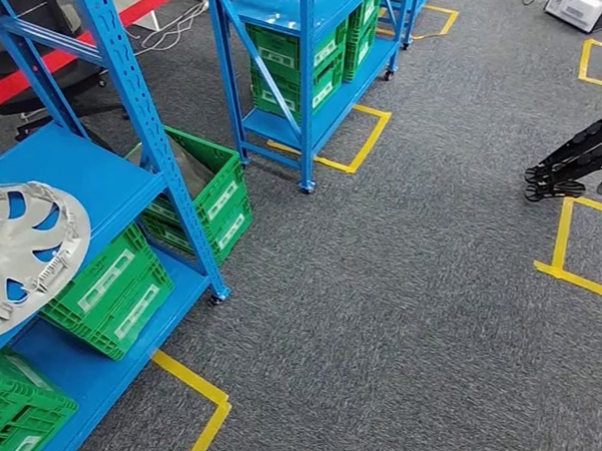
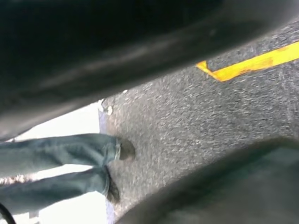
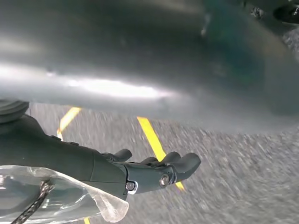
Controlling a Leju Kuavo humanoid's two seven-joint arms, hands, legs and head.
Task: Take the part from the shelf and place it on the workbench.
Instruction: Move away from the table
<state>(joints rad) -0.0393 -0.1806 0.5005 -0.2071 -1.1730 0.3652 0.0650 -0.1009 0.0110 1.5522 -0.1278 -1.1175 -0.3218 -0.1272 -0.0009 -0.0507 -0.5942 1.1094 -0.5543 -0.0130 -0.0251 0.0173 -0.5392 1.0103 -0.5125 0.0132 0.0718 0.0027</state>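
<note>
While the silver wheel cover (image 1: 27, 254) lies flat on the blue shelf (image 1: 96, 182) within reach, right hand (image 3: 155, 172) hangs, fingers extended, empty; left hand's state cannot be told.

The right hand (image 3: 141, 172) is hanging beside the robot's body in the right wrist view, fingers (image 3: 183, 163) extending nearly straight toward 3 o'clock, slightly apart, gripping nothing. The left hand's state is indeterminable.
</note>
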